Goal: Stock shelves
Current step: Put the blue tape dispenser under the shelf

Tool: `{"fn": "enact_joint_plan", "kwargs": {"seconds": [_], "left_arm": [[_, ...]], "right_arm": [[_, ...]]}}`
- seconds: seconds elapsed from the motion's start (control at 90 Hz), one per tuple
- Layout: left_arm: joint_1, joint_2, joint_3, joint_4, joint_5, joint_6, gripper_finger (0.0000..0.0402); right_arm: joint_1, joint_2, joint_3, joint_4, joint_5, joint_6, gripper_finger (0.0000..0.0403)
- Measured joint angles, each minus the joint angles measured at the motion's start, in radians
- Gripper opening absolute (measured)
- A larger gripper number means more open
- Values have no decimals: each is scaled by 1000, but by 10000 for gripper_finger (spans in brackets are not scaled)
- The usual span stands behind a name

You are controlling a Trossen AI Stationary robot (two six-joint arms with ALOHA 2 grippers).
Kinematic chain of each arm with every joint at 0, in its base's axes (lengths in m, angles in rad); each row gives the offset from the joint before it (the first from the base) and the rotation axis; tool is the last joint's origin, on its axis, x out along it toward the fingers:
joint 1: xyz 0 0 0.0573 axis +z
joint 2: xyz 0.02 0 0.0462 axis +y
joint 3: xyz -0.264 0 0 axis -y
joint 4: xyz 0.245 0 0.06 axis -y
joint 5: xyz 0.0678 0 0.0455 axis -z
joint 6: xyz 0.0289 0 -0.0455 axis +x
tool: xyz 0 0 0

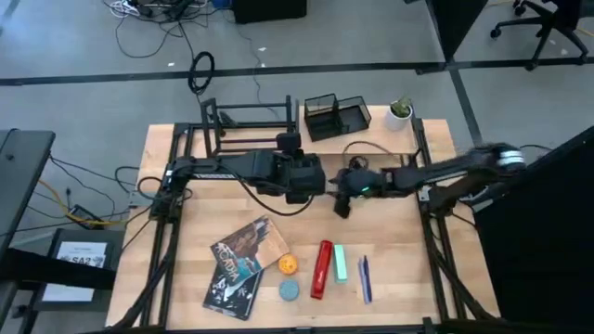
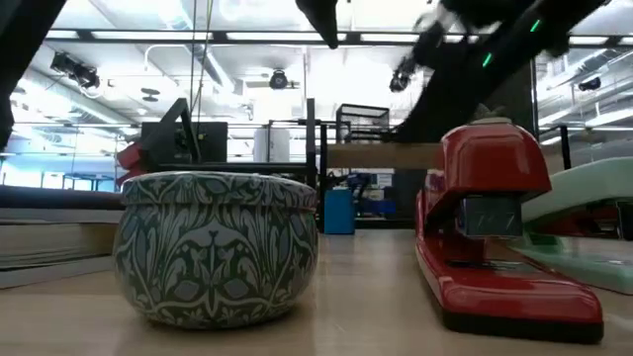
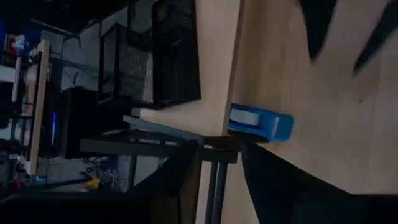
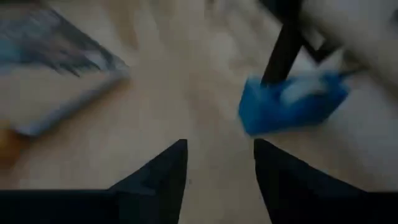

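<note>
no brand or label can be read on anything here; the cover of the book at the table's near left shows artwork, but its lettering is too small to tell.

the black metal-tube rack stands at the table's far edge, left of centre, its long axis running left to right along that edge. in the left wrist view a light wooden plank on thin black legs shows, with a blue tape dispenser beside a leg; a black mesh organizer stands just right of the rack.

the left gripper sits mid-table, and whether its fingers are apart or together i cannot tell. the right gripper hovers near it with fingers spread and nothing between them, above bare wood close to the blue dispenser.

along the near edge lie an orange ball, a patterned round tin, a red stapler, a pale green stapler and pens. a small potted plant stands at the far right.
</note>
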State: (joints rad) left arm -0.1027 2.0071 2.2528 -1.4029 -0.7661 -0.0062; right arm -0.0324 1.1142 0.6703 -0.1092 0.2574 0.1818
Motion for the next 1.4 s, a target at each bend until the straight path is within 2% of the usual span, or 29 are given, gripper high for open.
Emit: {"fn": "enact_joint_plan", "kwargs": {"seconds": [0.122, 0.222, 0.289, 0.433, 0.567, 0.767, 1.011, 1.167, 1.4], "left_arm": [[-6, 0, 0, -86, -28, -91, 106], [-11, 0, 0, -115, -80, -145, 106], [-12, 0, 0, -116, -104, -160, 106], [-11, 0, 0, -110, -107, -161, 106], [-12, 0, 0, -116, -107, -160, 106], [-20, 0, 0, -121, -107, -158, 106], [-22, 0, 0, -126, -107, -148, 106], [-23, 0, 0, -118, -107, -144, 106], [-23, 0, 0, -116, -107, -144, 106]], "right_arm": [[-132, -212, 51, -136, 33, 0, 153], [-290, -259, 121, -211, 8, -1, 153], [-400, -228, 175, -252, -88, -17, 153], [-588, -67, 253, -273, -399, -132, 153], [-681, 75, 326, -313, -487, -277, 153], [-709, 201, 390, -334, -534, -415, 154], [-702, 225, 391, -365, -520, -486, 153], [-684, 223, 391, -381, -512, -469, 144], [-656, 222, 391, -380, -489, -339, 93]]}}
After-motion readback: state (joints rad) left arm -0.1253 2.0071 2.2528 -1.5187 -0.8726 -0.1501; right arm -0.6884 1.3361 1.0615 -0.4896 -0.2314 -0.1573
